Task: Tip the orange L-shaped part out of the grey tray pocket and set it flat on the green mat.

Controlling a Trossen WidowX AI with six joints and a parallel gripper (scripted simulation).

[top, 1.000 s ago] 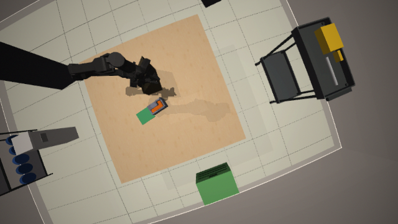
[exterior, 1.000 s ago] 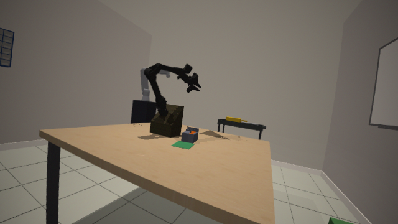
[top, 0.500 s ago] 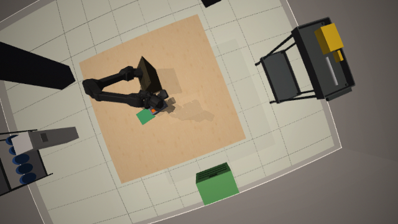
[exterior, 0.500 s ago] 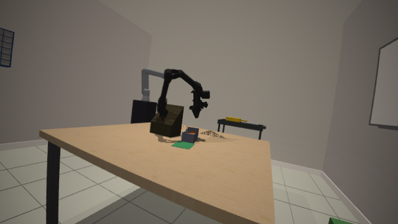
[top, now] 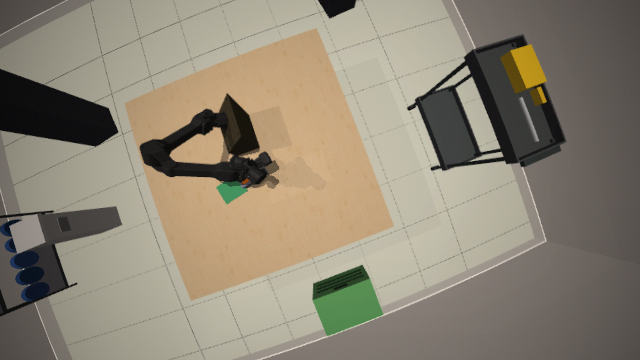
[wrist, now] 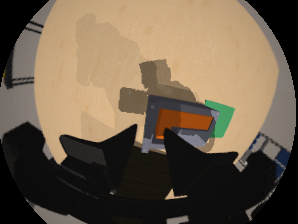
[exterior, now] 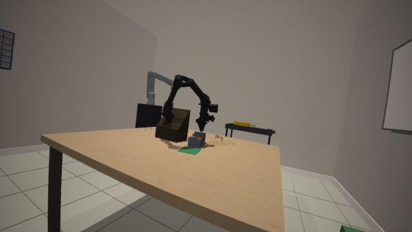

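The orange L-shaped part (top: 245, 182) (exterior: 199, 137) (wrist: 187, 120) lies in the pocket of the grey tray (exterior: 194, 142) (wrist: 159, 101) and looks flat. In the wrist view its long arm points right and its L-shaped end is at the left. The green mat (top: 230, 193) (exterior: 190, 150) (wrist: 225, 119) lies beside the tray, past the long arm's end. My gripper (exterior: 201, 130) (wrist: 150, 129) is partly open and empty, pointing down above the tray. In the wrist view the right fingertip overlaps the lower part of the L-shaped end. In the top view the wrist hides most of the tray.
A dark wedge-shaped block (top: 241, 127) (exterior: 172, 130) (wrist: 142, 172) carries the arm's base and stands close behind the tray on the wooden table (top: 300, 210) (exterior: 232, 174). Off the table are a dark workbench (top: 500, 105) and a green box (top: 350, 307).
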